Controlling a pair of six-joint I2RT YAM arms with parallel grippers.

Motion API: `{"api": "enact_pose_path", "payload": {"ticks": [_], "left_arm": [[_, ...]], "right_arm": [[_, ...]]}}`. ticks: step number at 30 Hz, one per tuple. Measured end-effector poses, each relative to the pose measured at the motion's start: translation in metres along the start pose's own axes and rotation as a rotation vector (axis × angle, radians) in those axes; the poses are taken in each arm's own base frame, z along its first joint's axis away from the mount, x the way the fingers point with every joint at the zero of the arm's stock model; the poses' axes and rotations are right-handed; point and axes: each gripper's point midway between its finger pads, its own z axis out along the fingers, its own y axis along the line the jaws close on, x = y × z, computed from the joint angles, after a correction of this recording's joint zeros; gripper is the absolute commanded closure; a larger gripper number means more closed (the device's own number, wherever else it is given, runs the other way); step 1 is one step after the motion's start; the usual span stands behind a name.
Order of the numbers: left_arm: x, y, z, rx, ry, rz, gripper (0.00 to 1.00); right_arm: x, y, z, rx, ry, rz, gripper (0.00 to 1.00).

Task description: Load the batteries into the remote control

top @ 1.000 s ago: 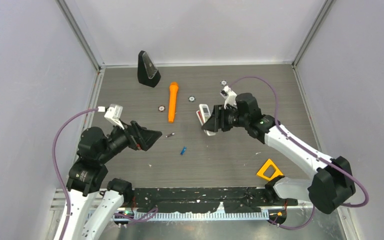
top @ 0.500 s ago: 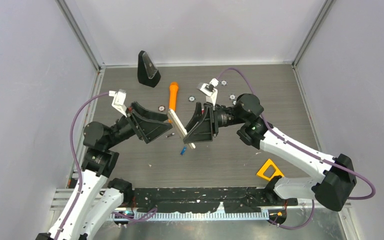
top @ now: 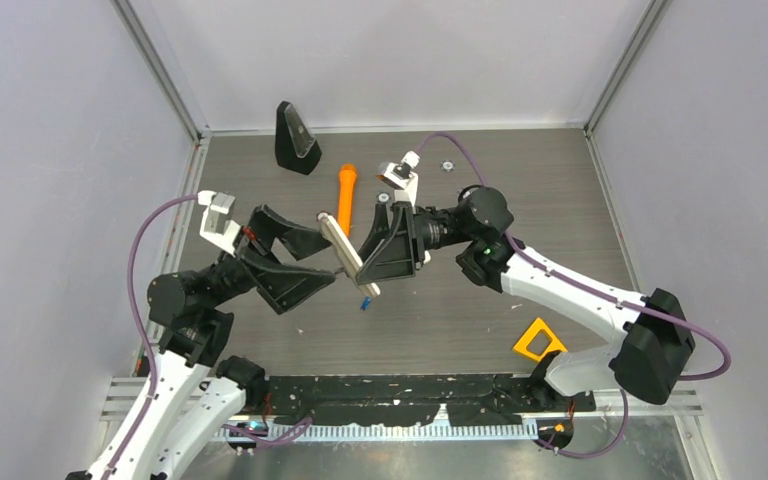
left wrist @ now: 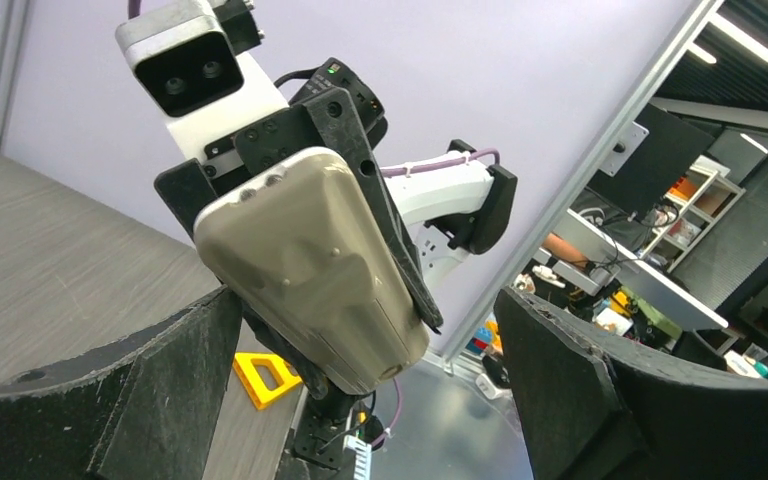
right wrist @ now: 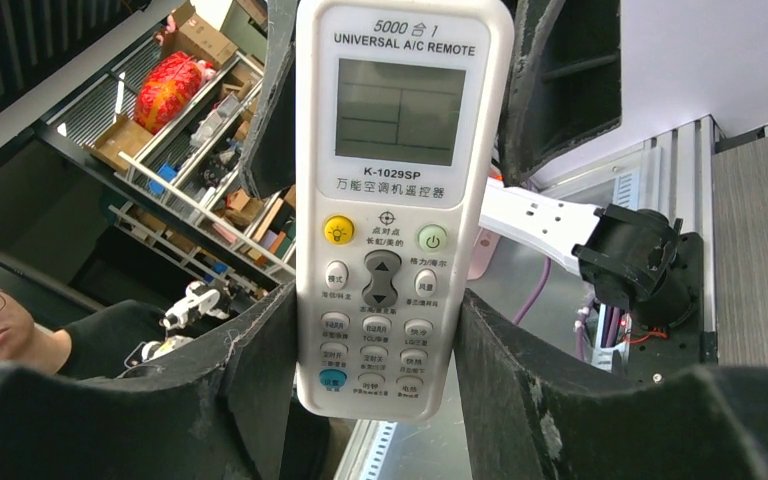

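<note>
My right gripper (top: 363, 265) is shut on the lower, button end of the white remote control (top: 348, 252) and holds it tilted in the air over the table's middle. The right wrist view shows the remote's face (right wrist: 400, 200) with its screen and buttons, squeezed between my right gripper's (right wrist: 375, 340) black fingers (right wrist: 250, 380). My left gripper (top: 325, 262) stands open, its jaws facing the remote's back without touching it. In the left wrist view the remote's beige back (left wrist: 310, 270) faces my left gripper (left wrist: 365, 320). One blue battery (top: 365, 301) lies on the table below.
An orange cylinder (top: 345, 198) and a black wedge-shaped object (top: 296, 138) lie behind the grippers. Small round discs (top: 447, 167) sit at the back. A yellow triangle (top: 538, 339) lies near the right arm's base. Black tape lines the near edge.
The right gripper has lifted the remote off the table and carried it left and up, turning it. The left arm has risen toward it, and its open jaws now point at the remote's back.
</note>
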Motion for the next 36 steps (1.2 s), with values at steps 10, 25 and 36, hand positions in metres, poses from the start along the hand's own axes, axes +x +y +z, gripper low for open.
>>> {"api": "enact_pose_path", "payload": {"ticks": [10, 25, 36], "left_arm": [[0.016, 0.041, 0.005, -0.136, 0.040, -0.130, 0.08], [0.036, 0.072, -0.007, -0.328, 0.085, -0.256, 1.00], [0.025, 0.099, -0.035, -0.700, 0.033, -0.353, 1.00]], "right_arm": [[0.008, -0.033, 0.007, 0.118, 0.067, 0.050, 0.72], [0.026, -0.065, 0.002, 0.219, 0.117, 0.076, 0.44], [-0.003, -0.080, -0.016, 0.565, -0.027, -0.070, 0.13]]}}
